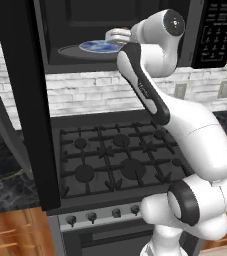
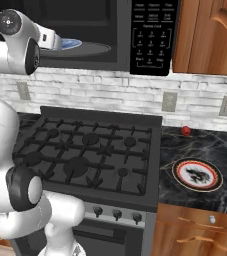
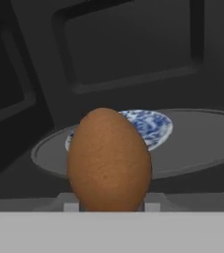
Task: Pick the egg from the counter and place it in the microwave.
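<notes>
A brown egg (image 3: 108, 160) stands upright between my fingers in the hand view, and my gripper (image 3: 111, 203) is shut on it. Behind the egg lies the dark cavity of the microwave (image 3: 133, 59), with its round glass turntable (image 3: 202, 141) and a blue-white plate (image 3: 153, 126). From the base cameras, my hand (image 1: 117, 36) reaches into the open microwave (image 1: 85, 20) just above the plate (image 1: 100, 46). The wide black door (image 1: 20, 100) hangs open at the left. The keypad panel (image 2: 152, 37) is on the right. The black marble counter (image 2: 205, 147) flanks the stove.
A black gas stove (image 1: 115, 155) sits directly below the microwave. On the right counter lie a red-rimmed plate (image 2: 197, 174) and a small red thing (image 2: 185, 130). Wooden cabinets (image 2: 210, 35) hang at the upper right. The open door blocks the left side.
</notes>
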